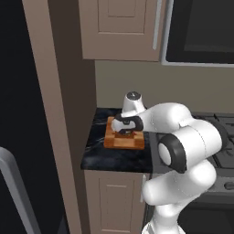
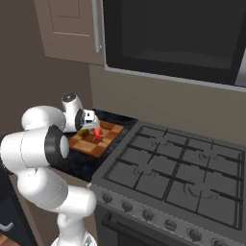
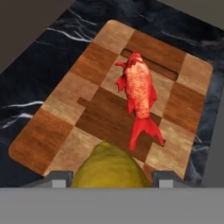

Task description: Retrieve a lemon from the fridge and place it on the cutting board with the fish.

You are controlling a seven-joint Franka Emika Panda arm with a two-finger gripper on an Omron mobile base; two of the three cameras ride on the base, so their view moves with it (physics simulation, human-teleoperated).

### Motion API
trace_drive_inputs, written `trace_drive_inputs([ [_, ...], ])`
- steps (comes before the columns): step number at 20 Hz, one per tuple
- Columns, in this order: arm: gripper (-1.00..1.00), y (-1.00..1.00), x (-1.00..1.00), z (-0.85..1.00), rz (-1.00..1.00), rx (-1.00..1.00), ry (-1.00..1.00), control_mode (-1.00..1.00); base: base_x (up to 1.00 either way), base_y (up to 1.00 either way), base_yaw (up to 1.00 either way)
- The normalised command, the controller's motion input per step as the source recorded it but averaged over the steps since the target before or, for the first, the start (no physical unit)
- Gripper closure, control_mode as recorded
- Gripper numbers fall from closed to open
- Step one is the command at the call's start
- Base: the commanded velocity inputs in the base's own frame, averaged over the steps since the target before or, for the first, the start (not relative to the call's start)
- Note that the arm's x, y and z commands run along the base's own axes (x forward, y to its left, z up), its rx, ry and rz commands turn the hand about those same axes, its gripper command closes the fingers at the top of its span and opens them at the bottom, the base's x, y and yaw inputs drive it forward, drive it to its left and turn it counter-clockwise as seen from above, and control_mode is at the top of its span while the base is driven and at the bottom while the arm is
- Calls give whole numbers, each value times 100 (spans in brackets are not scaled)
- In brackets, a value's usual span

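Hovering over the cutting board (image 3: 57,127), my pincer (image 3: 111,177) is clenched on the lemon (image 3: 109,168), which bulges yellow-green between my two dark finger tips at the bottom of the hand view. In the right base view the lemon (image 2: 85,131) shows as a small yellowish lump under my hand, just above the near part of the board (image 2: 103,141).

The board is a chequered wooden slab of light and dark brown squares, lying on the black marbled worktop (image 3: 39,57) with dark stone showing past all its edges. In the left base view the board (image 1: 112,139) sits toward the back right of this short stretch of worktop (image 1: 103,157), partly covered by my hand (image 1: 126,129).

The fish (image 3: 139,94) lies flat on the board, red-orange and scaly, its head toward the far edge near a dark slot cut into the wood, its forked tail pointing back toward the lemon. From the right base view the fish (image 2: 98,133) is a small red shape just beside my fingers, near the middle of the board. Lemon and fish are close; I cannot tell whether the lemon touches the wood.

To the right of the worktop stands a stove (image 2: 178,163) with dark grates, and a beige cabinet (image 1: 121,27) hangs above.
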Motion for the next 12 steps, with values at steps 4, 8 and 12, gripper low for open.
trace_drive_inputs([
  [4, 100, 4, 13, -30, 0, 0, 0, -100, 0, 0, 0],
  [8, 100, 0, 13, -38, 0, 0, 0, -100, 0, 0, 0],
  [12, 100, 0, 4, -35, 0, 0, 0, -100, 0, 0, 0],
])
